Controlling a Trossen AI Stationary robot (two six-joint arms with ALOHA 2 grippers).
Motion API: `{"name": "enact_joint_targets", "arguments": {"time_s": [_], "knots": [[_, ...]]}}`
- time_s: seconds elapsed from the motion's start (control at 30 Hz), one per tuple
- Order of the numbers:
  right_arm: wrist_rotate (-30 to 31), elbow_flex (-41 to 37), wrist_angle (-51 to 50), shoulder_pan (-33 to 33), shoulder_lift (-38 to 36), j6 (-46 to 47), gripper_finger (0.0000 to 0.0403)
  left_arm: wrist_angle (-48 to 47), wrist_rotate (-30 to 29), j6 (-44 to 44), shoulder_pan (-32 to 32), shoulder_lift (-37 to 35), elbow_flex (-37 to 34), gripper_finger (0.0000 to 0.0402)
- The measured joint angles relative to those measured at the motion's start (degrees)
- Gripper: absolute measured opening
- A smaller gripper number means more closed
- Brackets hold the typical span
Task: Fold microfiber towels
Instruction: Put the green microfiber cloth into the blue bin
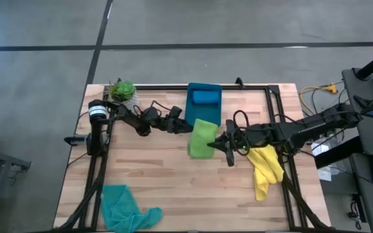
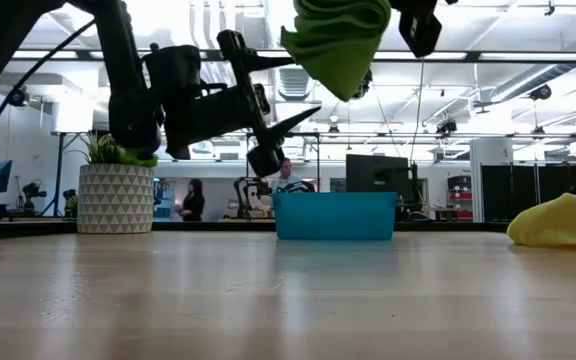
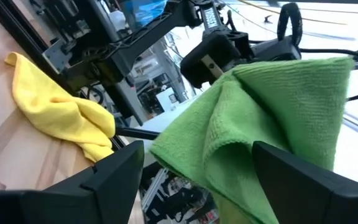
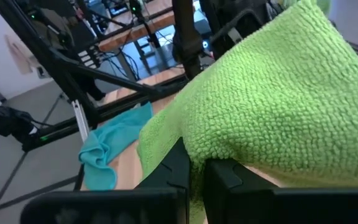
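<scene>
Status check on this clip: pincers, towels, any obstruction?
Right pincer shut on lime green towel, lifted off table. Left pincer open beside it. Yellow towel, teal towel unfolded. Blue bin just behind.

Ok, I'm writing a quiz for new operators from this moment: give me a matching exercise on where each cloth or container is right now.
Things:
1. lime green towel
2. yellow towel
3. teal towel
4. blue bin

Places:
A. crumpled on the table's near left corner
B. at the table's far edge, middle
C. off the table, held in the right gripper's shut fingers
D. on the table under the right arm

Pairs: 1-C, 2-D, 3-A, 4-B
</scene>
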Motion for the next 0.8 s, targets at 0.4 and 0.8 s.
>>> {"name": "enact_joint_targets", "arguments": {"time_s": [0.4,0.8], "knots": [[0.50,-0.05,-0.03,-2.39,-0.03,-1.84,0.0013,0.08,2.77,0.61,-2.09,-3.79,3.74,0.0286],[3.23,-0.15,-0.36,-2.90,-0.92,-2.72,0.0013,0.03,4.38,0.73,-2.08,-7.69,3.58,0.0286]]}}
